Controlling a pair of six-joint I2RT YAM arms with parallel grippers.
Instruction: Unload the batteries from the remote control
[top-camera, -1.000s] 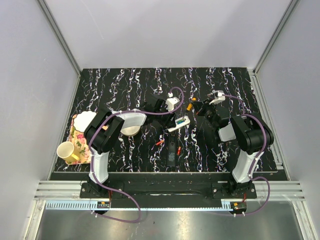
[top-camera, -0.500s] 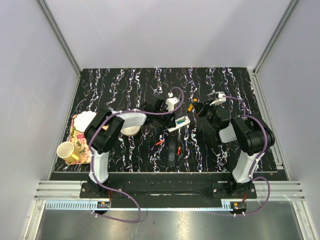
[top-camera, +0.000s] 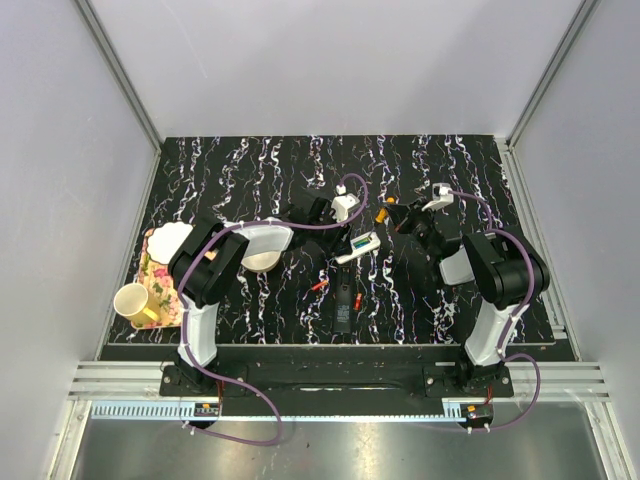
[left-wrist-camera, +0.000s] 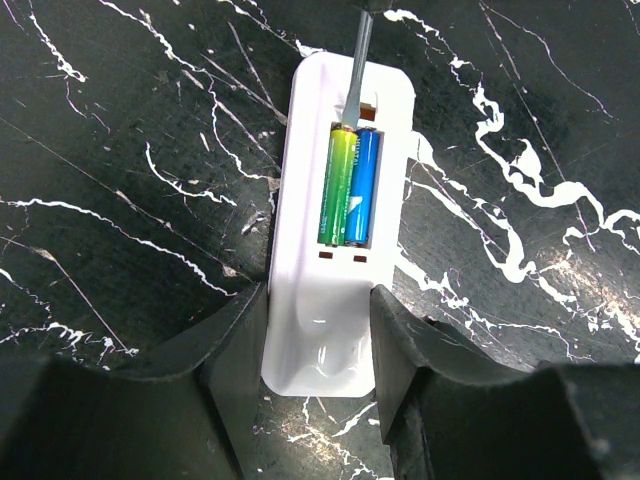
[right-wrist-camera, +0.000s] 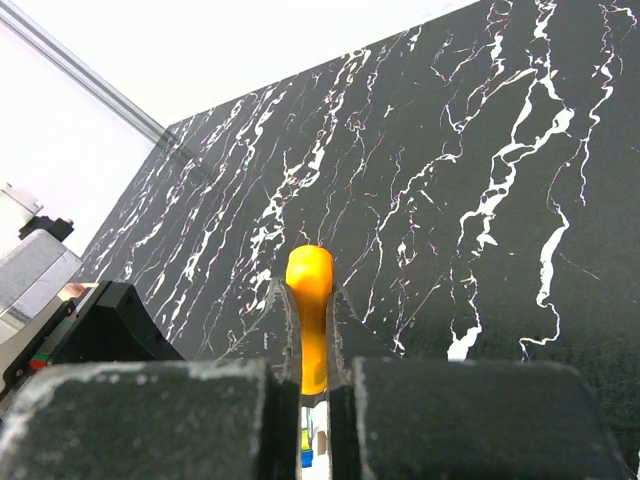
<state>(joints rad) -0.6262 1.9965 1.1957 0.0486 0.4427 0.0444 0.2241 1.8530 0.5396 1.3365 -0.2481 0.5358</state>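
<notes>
The white remote control (left-wrist-camera: 310, 110) lies slot-up on the black marbled table, seen from above as a small white handset (top-camera: 358, 246). A green battery (left-wrist-camera: 337, 190) and a blue battery (left-wrist-camera: 363, 190) sit side by side in the slot. My left gripper (left-wrist-camera: 320, 350) is shut on the remote's near end, one finger (left-wrist-camera: 235, 350) pressed against each side. My right gripper (right-wrist-camera: 309, 300) is shut on an orange stick (right-wrist-camera: 309, 265), a tool handle (top-camera: 384, 212). Its thin metal blade (left-wrist-camera: 358, 70) reaches down to the far end of the green battery.
A black oblong object (top-camera: 342, 312) and two small red-orange pieces (top-camera: 319, 285) (top-camera: 358, 299) lie in front of the remote. At the left are a white bowl (top-camera: 262, 260), a yellow cup (top-camera: 133, 302) and a patterned tray (top-camera: 160, 275).
The right wrist has shifted very slightly while holding the orange tool. The left gripper and the remote have not moved.
</notes>
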